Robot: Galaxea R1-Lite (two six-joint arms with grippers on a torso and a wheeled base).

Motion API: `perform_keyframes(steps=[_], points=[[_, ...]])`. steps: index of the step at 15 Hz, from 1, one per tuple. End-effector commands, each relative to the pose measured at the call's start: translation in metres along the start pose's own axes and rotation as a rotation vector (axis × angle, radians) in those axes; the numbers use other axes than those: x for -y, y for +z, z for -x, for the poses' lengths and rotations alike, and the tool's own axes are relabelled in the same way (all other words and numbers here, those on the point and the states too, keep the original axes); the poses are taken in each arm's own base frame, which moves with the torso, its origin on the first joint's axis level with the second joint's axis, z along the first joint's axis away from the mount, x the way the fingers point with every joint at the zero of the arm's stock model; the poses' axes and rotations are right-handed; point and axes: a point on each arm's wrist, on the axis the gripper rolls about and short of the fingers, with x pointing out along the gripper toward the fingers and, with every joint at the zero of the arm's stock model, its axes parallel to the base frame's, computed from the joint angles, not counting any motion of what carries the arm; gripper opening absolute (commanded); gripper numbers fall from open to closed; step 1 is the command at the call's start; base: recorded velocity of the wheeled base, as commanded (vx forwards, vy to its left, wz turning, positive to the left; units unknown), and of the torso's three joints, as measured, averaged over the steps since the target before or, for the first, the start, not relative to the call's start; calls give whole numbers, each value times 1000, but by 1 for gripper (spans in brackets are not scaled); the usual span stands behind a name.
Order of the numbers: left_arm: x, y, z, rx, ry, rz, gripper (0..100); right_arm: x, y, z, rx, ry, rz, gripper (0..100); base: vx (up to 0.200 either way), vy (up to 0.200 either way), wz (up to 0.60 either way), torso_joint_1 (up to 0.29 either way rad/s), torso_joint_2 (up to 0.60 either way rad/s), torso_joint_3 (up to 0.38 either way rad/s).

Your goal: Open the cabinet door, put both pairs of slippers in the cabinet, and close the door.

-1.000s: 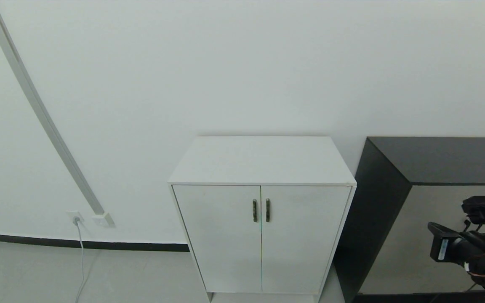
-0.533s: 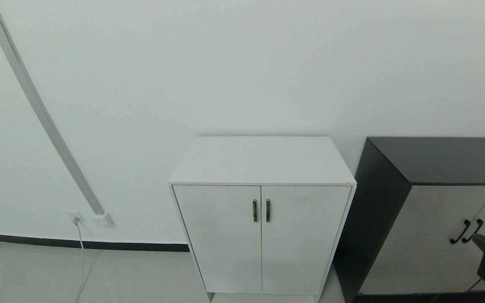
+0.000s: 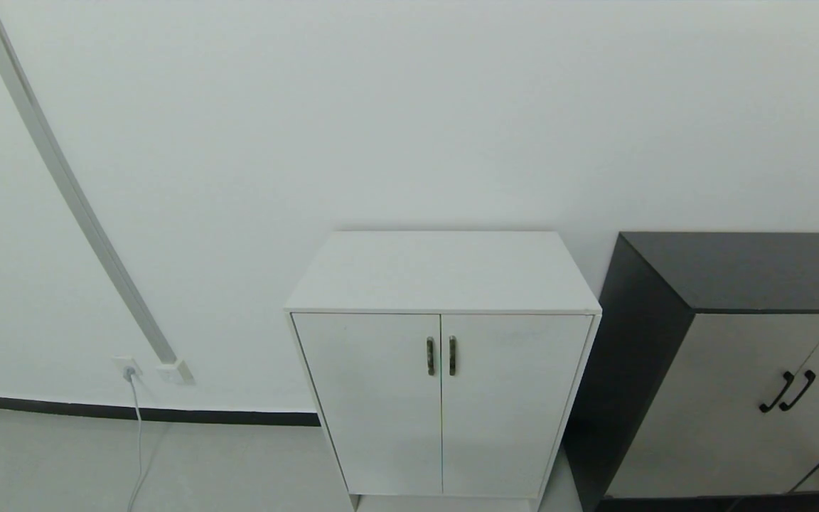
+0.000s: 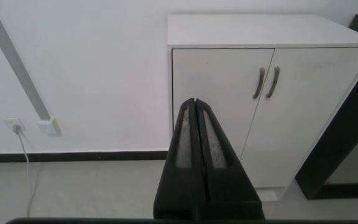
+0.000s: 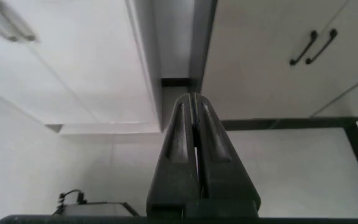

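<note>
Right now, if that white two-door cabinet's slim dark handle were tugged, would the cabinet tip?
Probably not: the white two-door cabinet looks wide, boxy, against the wall. Its flat right door likely swings as one stiff panel. The slim dark handle looks narrow; a grip might slip.

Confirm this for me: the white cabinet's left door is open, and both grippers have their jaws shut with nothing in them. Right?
Not quite. The left door of the white cabinet is shut, flush with the right door, as the head view shows. The rest stands: the left gripper and the right gripper have their jaws shut with nothing in them.
</note>
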Motion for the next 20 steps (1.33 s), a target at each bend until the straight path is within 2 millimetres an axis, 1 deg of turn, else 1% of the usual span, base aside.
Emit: perform_keyframes(steps=[1, 4, 10, 15, 17, 20], points=[[0, 0, 0, 0, 0, 0, 0, 0, -3, 19, 86, 34, 1, 0, 0, 0, 0, 0, 0, 0], [0, 0, 0, 0, 0, 2, 0, -1, -22, 37, 74, 97, 26, 0, 0, 0, 0, 0, 0, 0], [0, 0, 0, -2, 0, 2, 0, 0, -48, 53, 111, 168, 41, 0, 0, 0, 0, 0, 0, 0], [0, 0, 0, 0, 0, 2, 0, 1, -51, 57, 158, 187, 37, 0, 0, 0, 0, 0, 0, 0], [0, 0, 0, 0, 0, 0, 0, 1, -59, 59, 192, 182, 44, 0, 0, 0, 0, 0, 0, 0], [0, 0, 0, 0, 0, 0, 0, 2, -60, 60, 209, 186, 33, 0, 0, 0, 0, 0, 0, 0]])
